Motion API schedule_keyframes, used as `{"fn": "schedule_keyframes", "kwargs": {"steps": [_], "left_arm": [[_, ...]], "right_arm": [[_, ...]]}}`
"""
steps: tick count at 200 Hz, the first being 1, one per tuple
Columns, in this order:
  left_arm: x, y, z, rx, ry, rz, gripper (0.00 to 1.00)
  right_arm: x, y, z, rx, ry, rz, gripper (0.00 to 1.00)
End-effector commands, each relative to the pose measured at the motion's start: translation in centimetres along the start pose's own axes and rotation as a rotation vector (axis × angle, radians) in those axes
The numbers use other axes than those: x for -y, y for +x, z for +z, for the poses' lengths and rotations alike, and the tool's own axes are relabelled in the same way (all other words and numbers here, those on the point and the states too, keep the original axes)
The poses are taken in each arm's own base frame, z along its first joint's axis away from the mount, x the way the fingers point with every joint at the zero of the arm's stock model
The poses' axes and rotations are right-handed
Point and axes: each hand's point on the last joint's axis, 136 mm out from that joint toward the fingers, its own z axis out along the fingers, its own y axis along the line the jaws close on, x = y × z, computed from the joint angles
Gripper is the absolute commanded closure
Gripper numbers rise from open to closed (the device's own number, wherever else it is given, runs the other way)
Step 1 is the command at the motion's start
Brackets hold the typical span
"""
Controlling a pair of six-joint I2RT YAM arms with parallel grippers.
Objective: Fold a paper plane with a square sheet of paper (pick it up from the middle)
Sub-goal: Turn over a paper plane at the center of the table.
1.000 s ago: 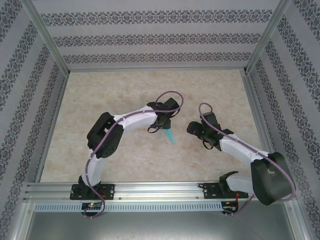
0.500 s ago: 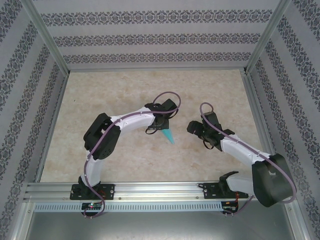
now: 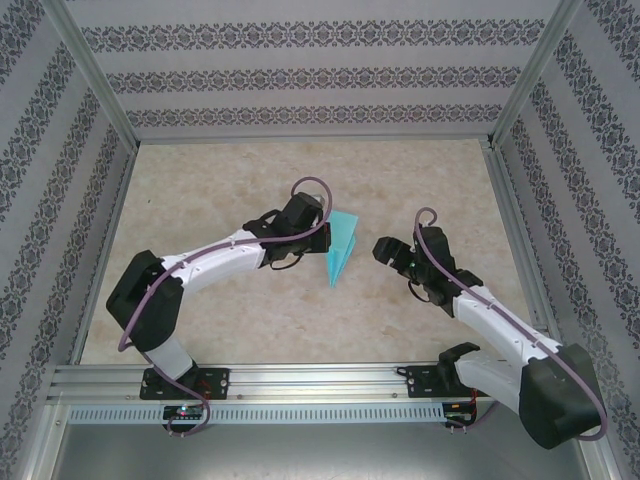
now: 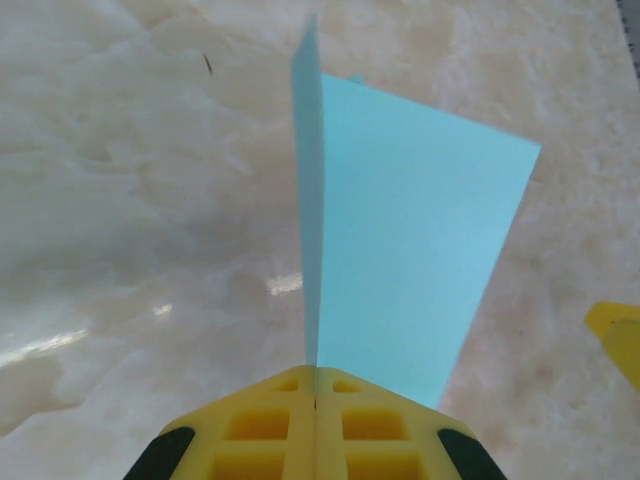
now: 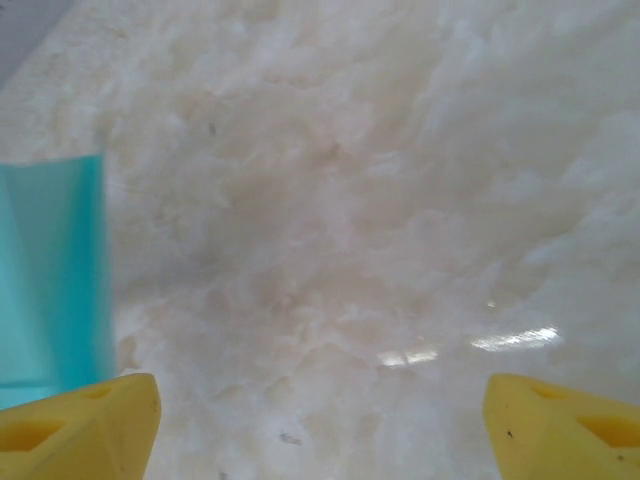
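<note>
The teal-blue paper plane [image 3: 342, 246], the square sheet folded into a narrow kite shape, is at the table's middle with its sharp tip pointing toward the near edge. My left gripper [image 3: 322, 236] is shut on the plane from the left. In the left wrist view its yellow fingers [image 4: 290, 420] are pressed together on the centre ridge, and the paper plane [image 4: 400, 250] stands out ahead with one wing spread to the right. My right gripper [image 3: 386, 250] hovers open just right of the plane. The right wrist view has the right gripper [image 5: 325, 430] with nothing between its fingers and the paper plane [image 5: 50, 270] at the left edge.
The marble-patterned table [image 3: 220, 180] is boxed in by patterned walls and a metal frame [image 3: 300, 380] along the near edge. One yellow fingertip of the right gripper [image 4: 615, 335] shows at the right of the left wrist view, close to the plane's wing.
The left gripper closed on the plane, and the left arm rose, turning the plane so more of it shows. The right gripper shifted slightly.
</note>
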Motion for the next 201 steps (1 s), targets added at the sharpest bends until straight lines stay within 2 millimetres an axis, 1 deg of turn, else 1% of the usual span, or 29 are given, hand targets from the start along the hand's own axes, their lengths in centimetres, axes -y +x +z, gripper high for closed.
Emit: {"fn": "schedule_keyframes", "kwargs": {"steps": [1, 18, 32, 55, 74, 84, 94, 121, 166, 177, 201], "left_arm": [[3.1, -0.2, 1.3, 0.013, 0.252, 0.001, 1.0], [2.8, 0.4, 2.5, -0.004, 0.303, -0.039, 1.0], [2.3, 0.9, 3.6, -0.02, 0.319, -0.069, 1.0], [1.2, 1.7, 5.0, -0.032, 0.31, -0.094, 1.0], [0.1, 2.2, 5.6, -0.034, 0.276, -0.106, 1.0], [-0.4, 2.4, 5.7, -0.034, 0.26, -0.11, 1.0], [-0.9, 2.6, 5.8, -0.034, 0.241, -0.113, 1.0], [-2.2, 3.2, 5.8, -0.04, 0.212, -0.127, 1.0], [-3.0, 3.6, 6.0, -0.049, 0.193, -0.13, 1.0], [-3.0, 3.7, 6.0, -0.051, 0.192, -0.131, 1.0], [-3.1, 3.7, 6.1, -0.054, 0.192, -0.131, 1.0]], "right_arm": [[-2.1, -0.7, -0.7, 0.026, -0.118, 0.012, 0.16], [-3.1, -0.6, -0.8, 0.011, -0.16, 0.012, 0.18], [-4.0, 0.0, -0.5, -0.019, -0.183, 0.0, 0.23], [-5.4, 1.5, 0.2, -0.074, -0.201, -0.035, 0.36], [-6.3, 2.7, 1.1, -0.118, -0.199, -0.063, 0.49], [-6.4, 3.3, 1.7, -0.144, -0.179, -0.069, 0.54], [-6.4, 3.9, 2.3, -0.167, -0.166, -0.082, 0.56], [-6.2, 5.1, 3.7, -0.221, -0.118, -0.119, 0.56], [-6.0, 5.8, 5.1, -0.278, -0.079, -0.154, 0.56], [-6.2, 6.0, 5.3, -0.291, -0.086, -0.16, 0.56], [-6.8, 6.5, 5.6, -0.313, -0.102, -0.177, 0.62]]}}
